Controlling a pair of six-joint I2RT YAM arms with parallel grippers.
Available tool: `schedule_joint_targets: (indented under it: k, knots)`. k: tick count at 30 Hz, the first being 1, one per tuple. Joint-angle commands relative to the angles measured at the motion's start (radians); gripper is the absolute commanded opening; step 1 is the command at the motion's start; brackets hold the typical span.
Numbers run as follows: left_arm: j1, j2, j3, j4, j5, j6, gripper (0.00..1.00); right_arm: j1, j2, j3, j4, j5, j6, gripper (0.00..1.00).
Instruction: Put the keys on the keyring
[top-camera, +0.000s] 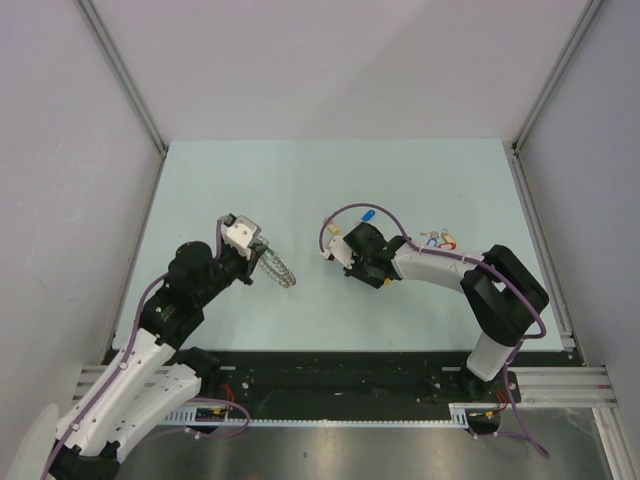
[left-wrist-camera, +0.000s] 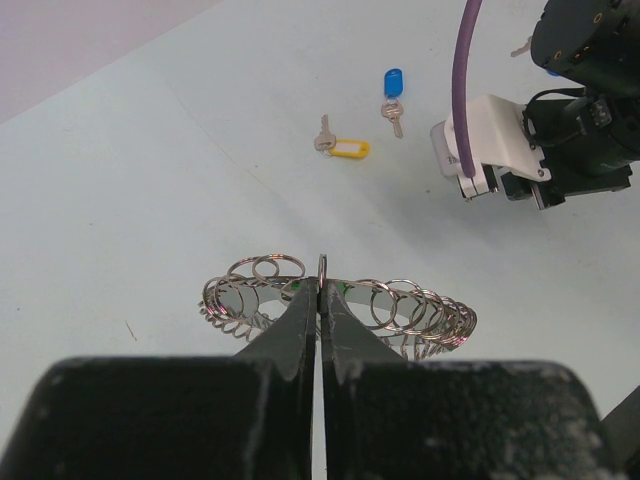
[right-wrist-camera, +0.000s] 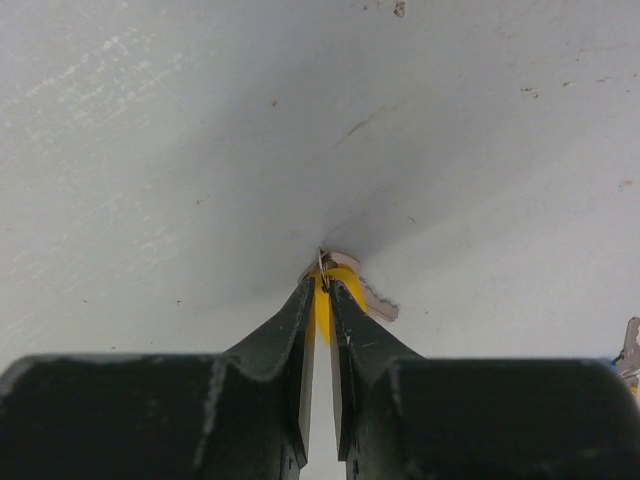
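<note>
- Left arm (top-camera: 170, 300) reaches from the near-left corner of the worktop (top-camera: 250, 190) toward centre; left end effector (left-wrist-camera: 320, 292) clamped tight.
- Right arm (top-camera: 440, 265) elbows in from the near-right corner; right end effector (right-wrist-camera: 323, 290) low, almost closed.

You see the table (top-camera: 330, 180) steeply from above, arm bases (top-camera: 490, 365) at 6 o'clock. Both wrist views skim close along their fingers (left-wrist-camera: 290, 340); the left's shares the right arm (left-wrist-camera: 560, 130) at 2 o'clock.

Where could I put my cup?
Bare: the far half of the table, and the strip between the keyring, left pincer and near edge. Crowded: around the right pincer gripping a yellow-tagged key, the blue-tagged key and key bunch.
</note>
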Motion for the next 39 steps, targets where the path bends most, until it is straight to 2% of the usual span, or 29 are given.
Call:
schedule_joint_targets:
  k: [1, 18, 22, 24, 25, 31, 39]
  knots:
    - [-0.003, -0.003, 0.01, 0.07, -0.001, 0.019, 0.0, -0.003, 0.008, 0.001, 0.024, 0.001, -0.003, 0.15]
    - [-0.003, 0.003, 0.009, 0.07, 0.003, 0.02, 0.0, -0.014, 0.03, 0.001, 0.038, -0.015, -0.002, 0.14]
    - [-0.003, 0.003, 0.01, 0.07, 0.003, 0.02, 0.0, -0.016, 0.028, 0.001, 0.038, -0.013, -0.002, 0.09]
    - [-0.003, 0.003, 0.01, 0.07, 0.003, 0.02, 0.01, -0.017, 0.022, 0.001, 0.034, -0.012, 0.0, 0.01]
    - [-0.004, 0.005, 0.01, 0.07, 0.003, 0.02, 0.0, -0.017, 0.019, 0.001, 0.031, -0.013, 0.0, 0.0]
    - [-0.004, 0.005, 0.009, 0.072, 0.009, 0.022, 0.0, -0.02, -0.033, 0.001, 0.026, -0.019, 0.012, 0.0]
    - [-0.003, 0.003, 0.009, 0.093, 0.087, 0.037, 0.0, -0.025, -0.242, 0.001, 0.034, -0.041, 0.067, 0.0]
